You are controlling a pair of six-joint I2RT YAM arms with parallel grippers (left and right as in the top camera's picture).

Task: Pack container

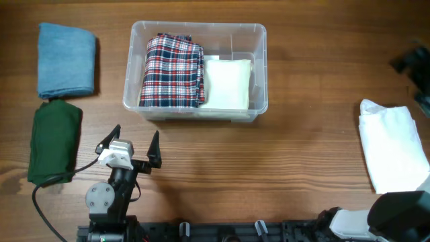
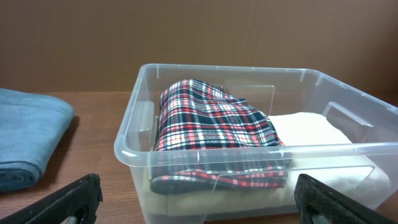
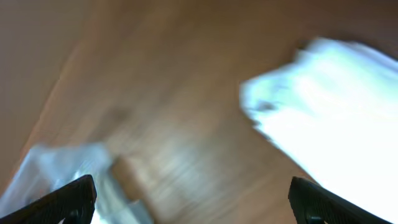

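The clear container [image 1: 196,27] stands at the back centre of the table. It holds a folded plaid cloth [image 1: 173,70] on its left and a folded white cloth [image 1: 227,84] on its right. My left gripper [image 1: 134,144] is open in front of the container's left half, apart from it, with nothing between its fingers. In the left wrist view the container [image 2: 134,140] fills the middle, with the plaid cloth [image 2: 211,121] inside it. My right gripper [image 3: 194,186] is open and empty above bare wood. The right wrist view is blurred, with a white cloth [image 3: 336,118] to its right.
A folded blue towel [image 1: 65,60] lies at the back left, with a folded green cloth [image 1: 54,142] just in front of it. A folded white cloth [image 1: 393,144] lies at the right. Blurred dark parts of my right arm [image 1: 411,59] show at the right edge.
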